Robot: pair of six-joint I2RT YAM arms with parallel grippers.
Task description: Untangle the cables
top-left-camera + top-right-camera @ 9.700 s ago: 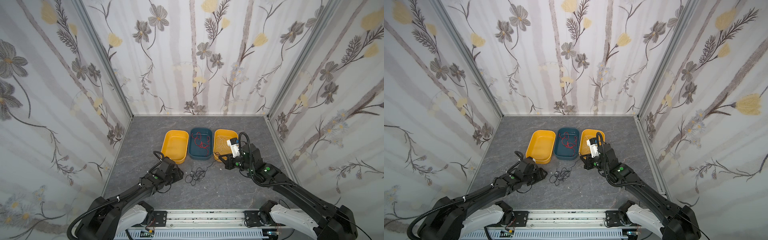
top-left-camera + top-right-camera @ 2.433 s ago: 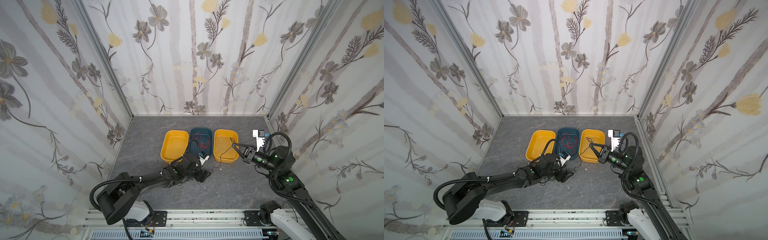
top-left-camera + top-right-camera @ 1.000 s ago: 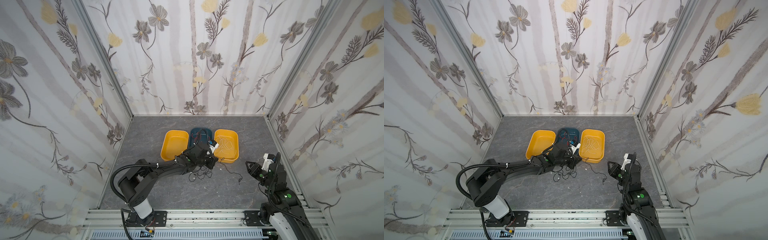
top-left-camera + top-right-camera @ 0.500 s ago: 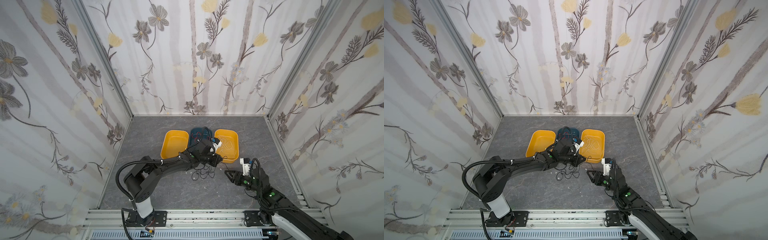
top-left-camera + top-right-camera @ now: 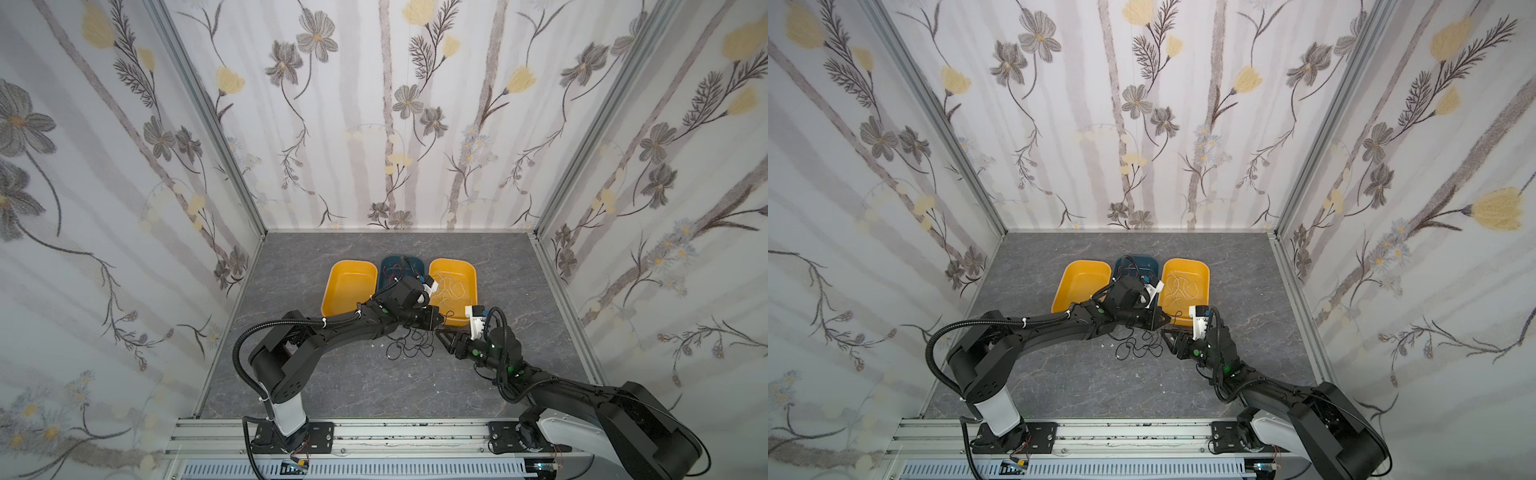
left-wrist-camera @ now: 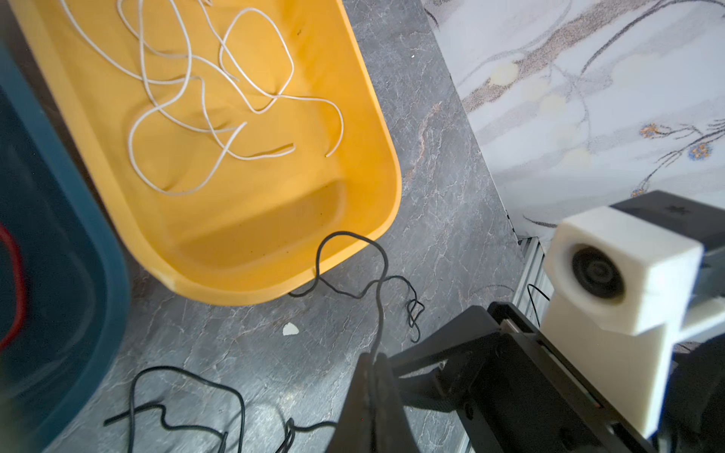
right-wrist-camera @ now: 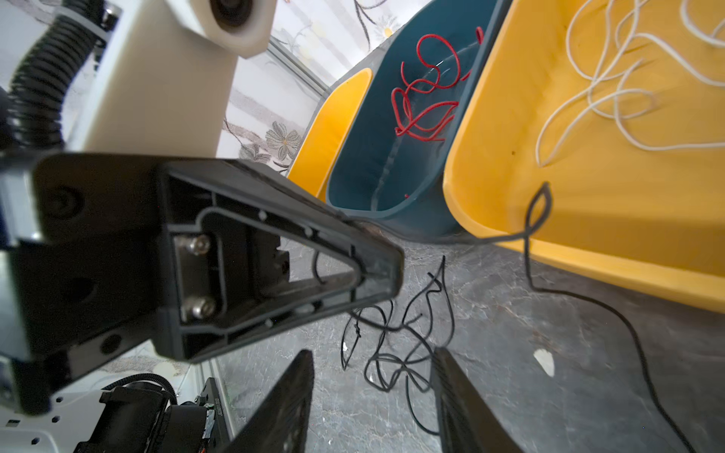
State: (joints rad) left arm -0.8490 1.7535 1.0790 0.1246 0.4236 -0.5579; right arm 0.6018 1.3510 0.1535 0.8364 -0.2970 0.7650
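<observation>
In both top views the thin black cable [image 5: 409,349] lies in a loose tangle on the grey marbled bench [image 5: 353,386]. It sits just before the near end of the dark teal plastic tray, beside the yellow one, which holds the thin white cable [image 5: 451,289]. Above the tangle the left hand [image 5: 438,320] and the right hand [image 5: 439,333] almost meet tip to tip, but they are too small there to read.

The left wrist view settles the first: the left hand [image 6: 372,376] has its jaws pressed together on a strand of the black cable. That strand runs from the tip and loops against the yellow tray's near wall.

The right wrist view shows the right hand [image 7: 372,384] with its jaws apart and gripping nothing. The tangle lies on the bench beyond them, short of the teal tray. This view best shows the thin red cable [image 7: 423,113], curled in the dark teal plastic tray [image 7: 376,164] just beside the yellow one.
</observation>
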